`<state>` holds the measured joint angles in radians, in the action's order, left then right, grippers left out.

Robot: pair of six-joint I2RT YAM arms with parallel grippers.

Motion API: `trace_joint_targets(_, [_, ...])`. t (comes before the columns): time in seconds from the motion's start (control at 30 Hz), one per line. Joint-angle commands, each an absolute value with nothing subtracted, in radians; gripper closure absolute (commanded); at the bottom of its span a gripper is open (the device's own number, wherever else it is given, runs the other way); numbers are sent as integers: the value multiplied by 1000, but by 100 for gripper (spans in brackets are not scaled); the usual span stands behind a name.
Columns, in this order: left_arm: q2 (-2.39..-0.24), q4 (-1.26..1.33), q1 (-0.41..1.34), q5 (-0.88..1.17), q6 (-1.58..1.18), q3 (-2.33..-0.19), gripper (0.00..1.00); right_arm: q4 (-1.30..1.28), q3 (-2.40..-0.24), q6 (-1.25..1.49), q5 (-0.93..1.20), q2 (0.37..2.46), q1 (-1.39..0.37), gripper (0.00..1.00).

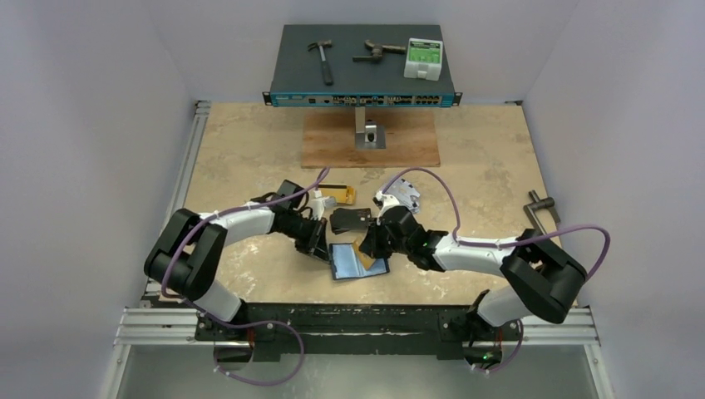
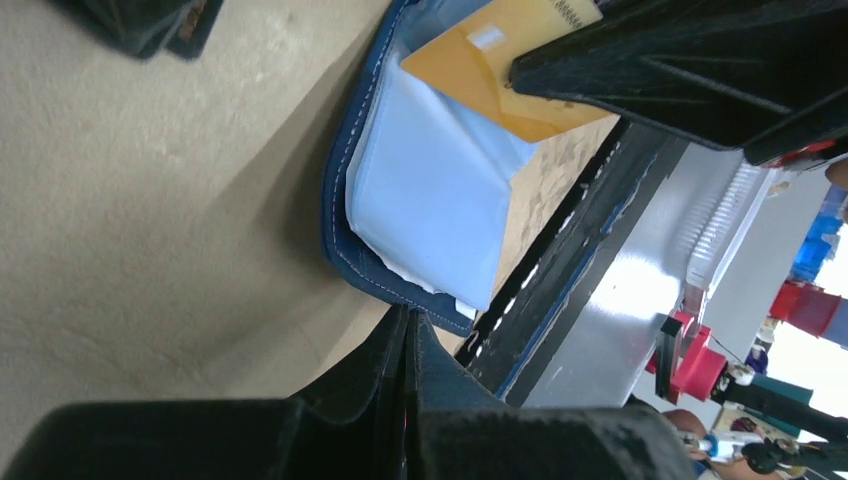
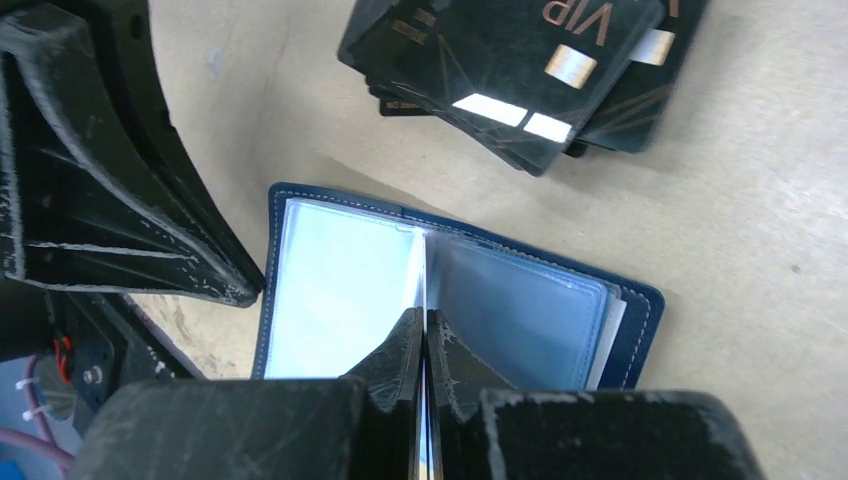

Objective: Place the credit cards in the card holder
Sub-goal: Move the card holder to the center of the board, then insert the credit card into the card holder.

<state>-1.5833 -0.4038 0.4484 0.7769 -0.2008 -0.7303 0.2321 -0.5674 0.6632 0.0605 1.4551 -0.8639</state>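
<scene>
The navy card holder (image 1: 357,263) lies open on the table, its pale blue sleeves (image 3: 340,290) facing up. My right gripper (image 3: 424,315) is shut on a gold-yellow credit card (image 2: 480,75), which shows edge-on between its jaws, right above the holder's middle fold. My left gripper (image 2: 411,315) is shut, its tips touching the holder's navy rim (image 2: 385,285) at the left side. A stack of black cards (image 3: 520,70) lies just beyond the holder. Another gold card (image 1: 337,195) and silver-grey cards (image 1: 405,197) rest farther back.
A network switch (image 1: 363,98) at the back carries a hammer (image 1: 322,60), another tool (image 1: 376,53) and a white box (image 1: 423,58). A wooden board (image 1: 332,141) lies in front of it. A metal clamp (image 1: 540,208) sits at the right edge. The metal rail (image 1: 166,324) runs along the near edge.
</scene>
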Motion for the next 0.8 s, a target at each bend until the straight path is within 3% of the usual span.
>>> trace_joint_targets(0.0, [-1591,-255,481,747,-299,-732,100,172,-531,678,-18,1391,-869,100])
trace_joint_targets(0.43, [-1729,-16,583,793,-444,-743,100,150,-523,750,-49,1292,-925,100])
trace_joint_targets(0.77, [-1647,52,564,796,-421,-726,100,241,-464,753,-36,1388,-928,100])
